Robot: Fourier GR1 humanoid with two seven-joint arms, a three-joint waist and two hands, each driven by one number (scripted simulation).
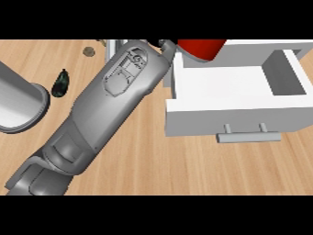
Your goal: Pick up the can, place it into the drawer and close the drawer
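The left hand (164, 44) is right up at the view's top edge, only a sliver of black showing past the end of the grey forearm (111, 98). That sliver sits hard against the left side of the red can (201, 48). Whether the fingers wrap the can or lie straight beside it, there's no telling from here; the forearm covers nearly all of the hand.

The can itself is cut off by the top edge, showing over the back left corner of the drawer (237, 87), above its rear wall. The drawer is white and pulled open, its inside bare and pale, its grey bar handle (248, 136) facing the robot.

The forearm runs on a long diagonal from the lower left up to that corner, crossing the wooden tabletop (186, 170).

Out left, a small dark object (60, 84) lies on the wood just beside a big pale cylinder (9, 98). A little brown round thing (89, 51) sits near the top edge.
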